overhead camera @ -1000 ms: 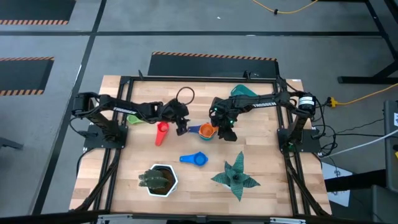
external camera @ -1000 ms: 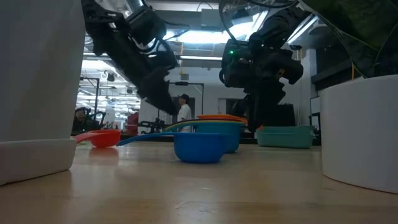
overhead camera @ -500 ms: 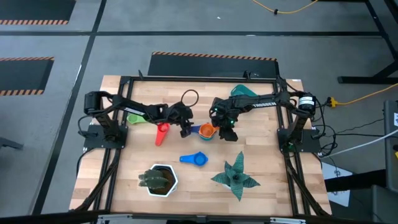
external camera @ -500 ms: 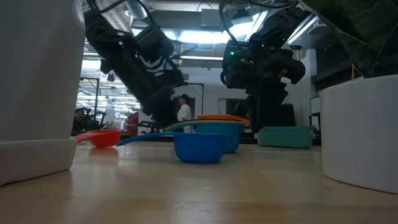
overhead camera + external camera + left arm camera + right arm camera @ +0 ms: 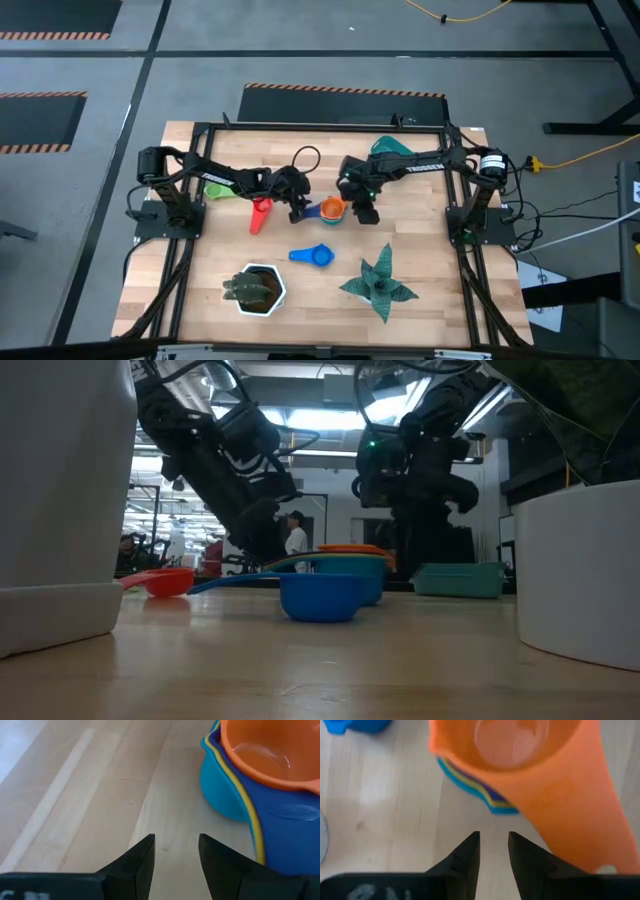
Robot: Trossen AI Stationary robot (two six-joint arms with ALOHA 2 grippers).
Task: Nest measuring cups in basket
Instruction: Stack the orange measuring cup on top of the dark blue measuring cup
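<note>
The wooden worktop (image 5: 420, 250) is carrying everything. The teal basket (image 5: 391, 146) is sitting at the far edge, behind the right tool and under the right arm, well apart from the left tool.

A white hexagonal pot (image 5: 255, 289) and a green star-shaped plant (image 5: 379, 284) are standing at the near edge, both well in front of the tools.

A stack of nested measuring cups (image 5: 333, 210), orange on top with yellow and blue rims showing below it, is lying between the two tools. The left tool (image 5: 297, 207) is hanging just beside the stack, its fingers (image 5: 141, 862) standing slightly apart and gripping nothing, with bare wood showing in the gap. The right tool (image 5: 364, 211) is hovering just on the stack's other side, its fingers (image 5: 466, 855) narrowly parted and empty too, the orange cup's handle (image 5: 570, 805) running just beside them.

A red cup (image 5: 260, 213) is lying near the left tool, on its outer side. A dark blue cup (image 5: 313, 256) is resting in front of both tools. A green cup (image 5: 214, 189) is sitting farther back under the left arm.
</note>
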